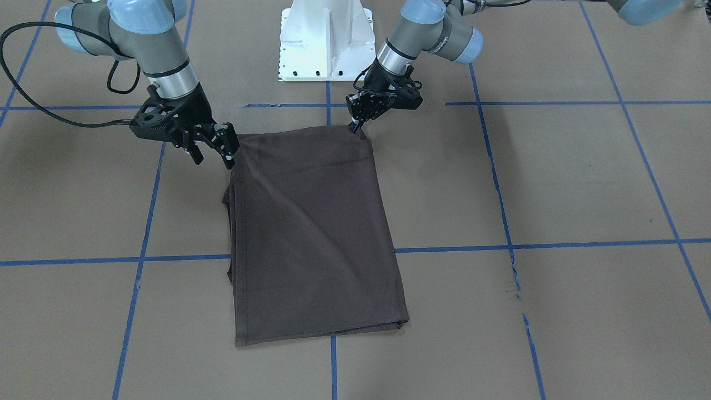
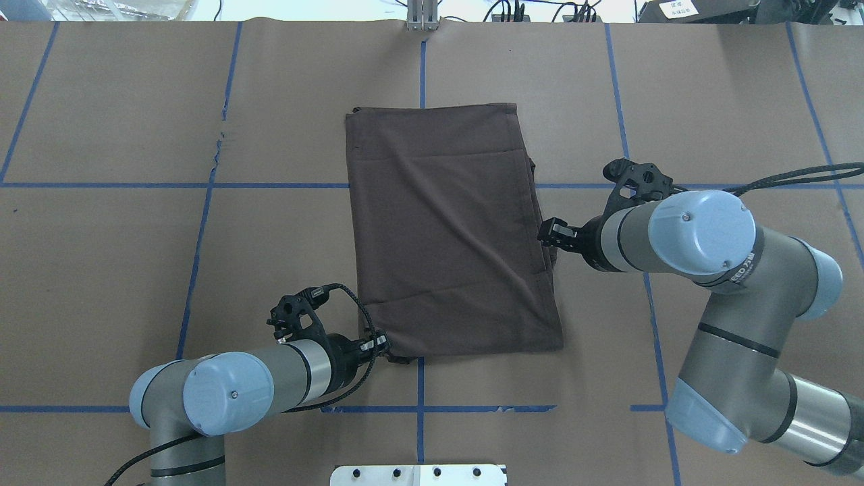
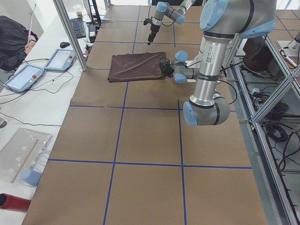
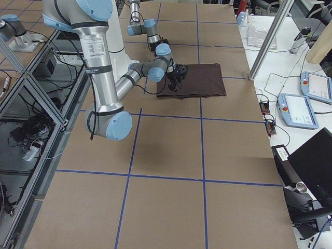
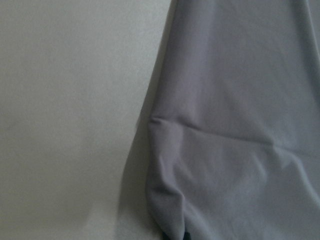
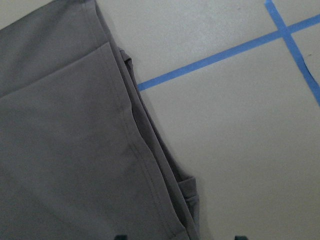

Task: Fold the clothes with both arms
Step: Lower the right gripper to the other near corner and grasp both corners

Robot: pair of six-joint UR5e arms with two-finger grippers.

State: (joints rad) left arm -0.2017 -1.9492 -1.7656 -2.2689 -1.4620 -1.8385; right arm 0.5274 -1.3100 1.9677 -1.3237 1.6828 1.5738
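The dark brown T-shirt (image 1: 311,233) (image 2: 445,229) lies folded into a long rectangle on the brown table; collar and print are hidden. My left gripper (image 1: 354,128) (image 2: 386,349) is at the shirt's corner nearest the robot, its fingers closed on the cloth; the left wrist view shows the fabric (image 5: 240,125) beside bare table. My right gripper (image 1: 213,156) (image 2: 548,236) hangs open just above the shirt's opposite long edge. In the right wrist view, its two fingertips (image 6: 120,236) stand wide apart over the layered hem (image 6: 150,165).
The white pedestal base (image 1: 325,44) (image 2: 418,474) stands at the robot's side of the table. Blue tape lines (image 1: 455,248) cross the brown surface. Pendant tablets (image 3: 26,77) (image 4: 301,109) and a seated person (image 3: 14,40) are beyond the far edge.
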